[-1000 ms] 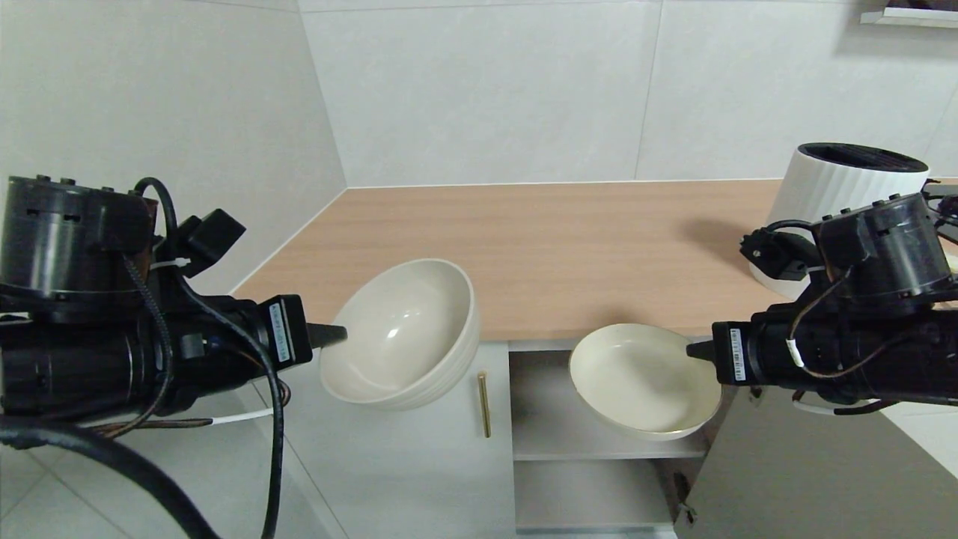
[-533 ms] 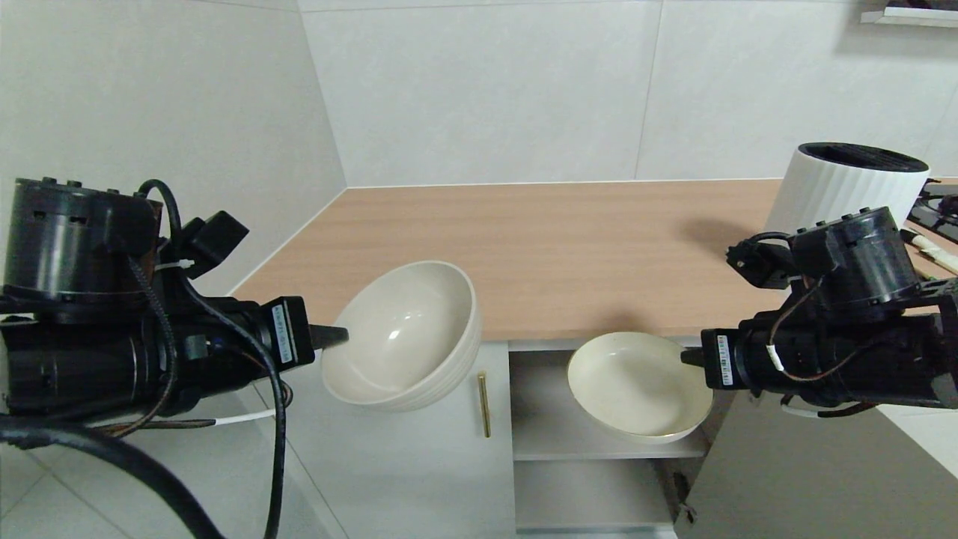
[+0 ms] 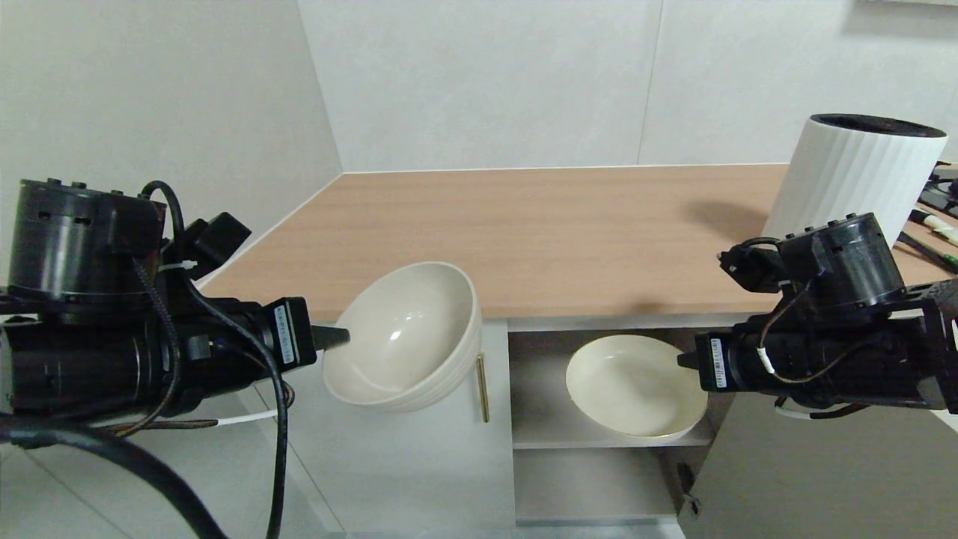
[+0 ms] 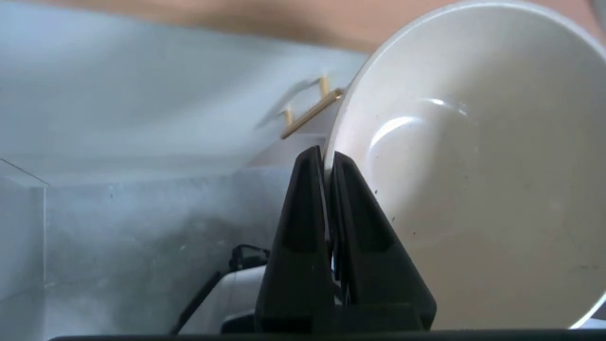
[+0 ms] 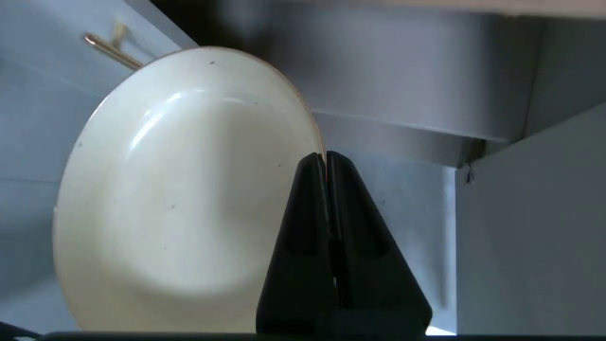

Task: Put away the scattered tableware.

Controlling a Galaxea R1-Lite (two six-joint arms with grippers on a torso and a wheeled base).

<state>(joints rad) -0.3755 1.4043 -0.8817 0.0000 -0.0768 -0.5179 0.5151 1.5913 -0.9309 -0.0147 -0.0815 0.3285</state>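
The upper shelf (image 3: 584, 443) of the open cabinet (image 3: 535, 378) is partly fronted by the plate (image 3: 636, 385). The bowl (image 3: 404, 337) is held left of it, the swung-out door (image 3: 808, 479) right.

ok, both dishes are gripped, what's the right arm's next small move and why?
Probably ease the right gripper forward and slightly down. Its shallow cream plate hangs pinched by the rim in front of the open grey cabinet's upper shelf, apparently above it and not resting on anything. The left gripper can simply hold its deep cream bowl meanwhile.
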